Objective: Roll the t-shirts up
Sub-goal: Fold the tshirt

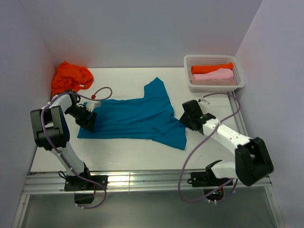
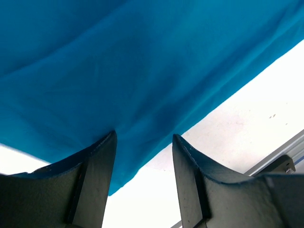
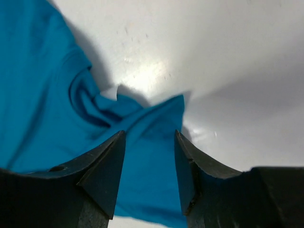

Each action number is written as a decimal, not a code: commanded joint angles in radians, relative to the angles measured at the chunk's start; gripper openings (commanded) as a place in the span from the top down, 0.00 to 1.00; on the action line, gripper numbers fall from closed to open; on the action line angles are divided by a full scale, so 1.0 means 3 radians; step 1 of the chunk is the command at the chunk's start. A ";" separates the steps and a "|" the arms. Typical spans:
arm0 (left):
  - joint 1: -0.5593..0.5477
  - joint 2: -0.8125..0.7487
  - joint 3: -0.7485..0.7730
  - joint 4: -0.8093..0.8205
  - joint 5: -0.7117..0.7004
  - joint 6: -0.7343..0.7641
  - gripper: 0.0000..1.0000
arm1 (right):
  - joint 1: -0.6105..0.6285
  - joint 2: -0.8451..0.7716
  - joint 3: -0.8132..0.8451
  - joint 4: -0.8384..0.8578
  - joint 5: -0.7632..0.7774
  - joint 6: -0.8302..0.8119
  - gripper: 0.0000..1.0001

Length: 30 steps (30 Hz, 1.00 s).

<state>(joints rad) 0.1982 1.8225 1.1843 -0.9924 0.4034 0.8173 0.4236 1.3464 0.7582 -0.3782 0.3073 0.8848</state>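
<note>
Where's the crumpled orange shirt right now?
In the overhead view, the crumpled orange shirt sits in the far left corner of the table, against the wall, just beyond the left end of the teal shirt.

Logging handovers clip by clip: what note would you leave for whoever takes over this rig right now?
Left pincer: open, at the left edge of the teal t-shirt, gripping nothing.
Right pincer: open, over that shirt's bunched right corner.
The teal t-shirt lies spread and wrinkled mid-table, not rolled.
Done: a rolled orange t-shirt and a rolled pink t-shirt lie in the white basket at the far right.
Left: roll the teal one, then the crumpled orange t-shirt in the far left corner.
</note>
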 commanded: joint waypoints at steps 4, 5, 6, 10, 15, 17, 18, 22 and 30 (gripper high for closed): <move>0.0198 -0.0322 0.0414 -0.0123 0.0409 -0.0132 0.42 | 0.0101 -0.0805 -0.0471 -0.0268 0.0035 0.0517 0.46; 0.0269 -0.0343 0.0439 -0.0118 0.0424 -0.0167 0.41 | 0.0132 -0.0887 -0.0548 -0.0349 0.0009 0.0548 0.46; 0.0305 -0.0373 0.0480 -0.0108 0.0414 -0.0198 0.40 | 0.0162 -0.0959 -0.0584 -0.0406 0.0009 0.0670 0.46; 0.0556 -0.0389 0.0531 -0.0026 0.0399 -0.0357 0.34 | 0.0494 -0.1317 -0.0757 -0.0672 -0.0047 0.0967 0.44; 0.1016 -0.0216 0.0619 -0.0123 0.0547 -0.0505 0.30 | 0.0704 -0.1832 -0.0947 -0.1071 -0.0104 0.1299 0.42; 0.1154 -0.0169 0.0558 -0.0164 0.0614 -0.0520 0.28 | 0.0740 -0.2017 -0.1080 -0.1137 -0.0139 0.1386 0.41; 0.1175 -0.0149 0.0527 -0.0194 0.0614 -0.0521 0.28 | 0.0741 -0.2185 -0.1126 -0.1147 -0.0195 0.1437 0.40; 0.1231 -0.0184 0.0343 -0.0062 0.0593 -0.0658 0.25 | 0.0751 -0.2376 -0.1381 -0.1015 -0.0334 0.1530 0.39; 0.1257 -0.0328 -0.0066 0.0225 0.0532 -0.0848 0.19 | 0.0781 -0.1942 -0.1653 -0.0366 -0.0487 0.1617 0.37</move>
<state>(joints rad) 0.5701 1.7775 1.1843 -0.9653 0.5449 0.5949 0.6468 0.7136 0.2871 -0.5728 0.1757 1.3449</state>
